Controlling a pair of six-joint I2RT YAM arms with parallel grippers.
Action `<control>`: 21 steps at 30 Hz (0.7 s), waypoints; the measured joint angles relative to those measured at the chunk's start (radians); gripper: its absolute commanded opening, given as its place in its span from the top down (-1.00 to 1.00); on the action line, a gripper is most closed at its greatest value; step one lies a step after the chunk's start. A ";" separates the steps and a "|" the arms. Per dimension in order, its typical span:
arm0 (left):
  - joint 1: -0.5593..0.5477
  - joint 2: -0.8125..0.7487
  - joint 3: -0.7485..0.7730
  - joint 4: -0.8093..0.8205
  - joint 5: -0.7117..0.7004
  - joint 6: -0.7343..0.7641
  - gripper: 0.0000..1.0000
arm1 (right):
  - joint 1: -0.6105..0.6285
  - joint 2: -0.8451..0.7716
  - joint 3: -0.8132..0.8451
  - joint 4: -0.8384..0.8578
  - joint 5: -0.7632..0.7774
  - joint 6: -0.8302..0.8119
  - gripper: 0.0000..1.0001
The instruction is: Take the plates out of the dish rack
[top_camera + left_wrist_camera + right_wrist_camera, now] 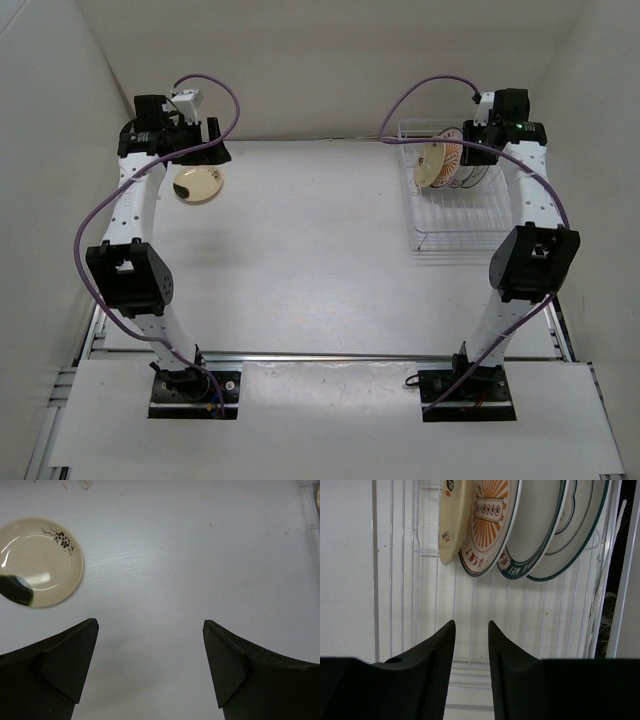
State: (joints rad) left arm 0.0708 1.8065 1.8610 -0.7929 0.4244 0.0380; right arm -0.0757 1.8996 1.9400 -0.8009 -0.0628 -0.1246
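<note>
While the right gripper is hanging with its jaws nearly together and holding nothing, the plates are standing on edge just ahead in the dish rack. Jaws this narrow could be bumping a rim and tipping plates over. The left gripper is hanging wide open and empty near a cream plate on the table.
</note>
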 measured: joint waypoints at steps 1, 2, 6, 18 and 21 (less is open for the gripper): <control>0.000 -0.005 -0.012 -0.004 -0.002 0.004 -0.92 | 0.008 0.000 0.005 0.003 0.010 0.002 0.27; 0.000 -0.011 -0.021 -0.006 -0.003 0.007 -0.92 | 0.015 0.000 0.009 0.009 0.018 0.003 0.25; 0.004 -0.038 -0.052 -0.013 -0.006 0.013 -0.92 | 0.047 0.018 0.027 0.022 0.044 0.007 -0.20; 0.004 -0.085 -0.088 -0.017 -0.004 0.029 -0.92 | 0.106 0.196 0.130 0.043 0.086 0.005 -0.37; 0.004 -0.100 -0.106 -0.018 -0.004 0.033 -0.92 | 0.104 0.225 0.161 0.050 0.093 0.003 -0.37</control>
State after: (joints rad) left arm 0.0746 1.7069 1.7554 -0.8104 0.4202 0.0711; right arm 0.0284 2.1250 2.1010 -0.7513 0.0307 -0.1215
